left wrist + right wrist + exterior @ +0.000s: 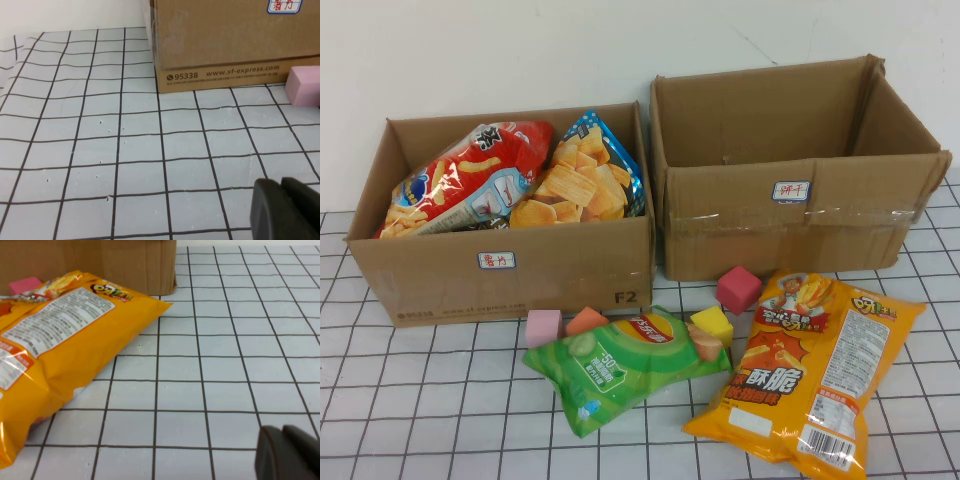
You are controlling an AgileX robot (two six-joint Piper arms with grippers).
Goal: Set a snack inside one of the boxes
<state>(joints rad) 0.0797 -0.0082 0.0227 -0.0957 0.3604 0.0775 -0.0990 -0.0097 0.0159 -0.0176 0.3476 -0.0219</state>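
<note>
The lower, wider box (505,270) sits at the counter's (420,400) left, already holding two snack bags, beside the taller box (790,220). A green snack bag (620,365) and an orange snack bag (815,375) lie in front, among foam blocks (738,290). Both claws are closed and empty — the left claw (287,207) raised over bare counter well in front of the wider box, the right claw (287,452) just beside the orange bag.

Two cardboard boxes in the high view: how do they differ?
1. The left box holds two snack bags; the right box looks empty.
2. The left box is lower and wider; the right box stands taller.
3. The right box has a clear tape band across its front; the left box has dark print instead.

Shared: both are open-topped brown cardboard with a small white label in front.
</note>
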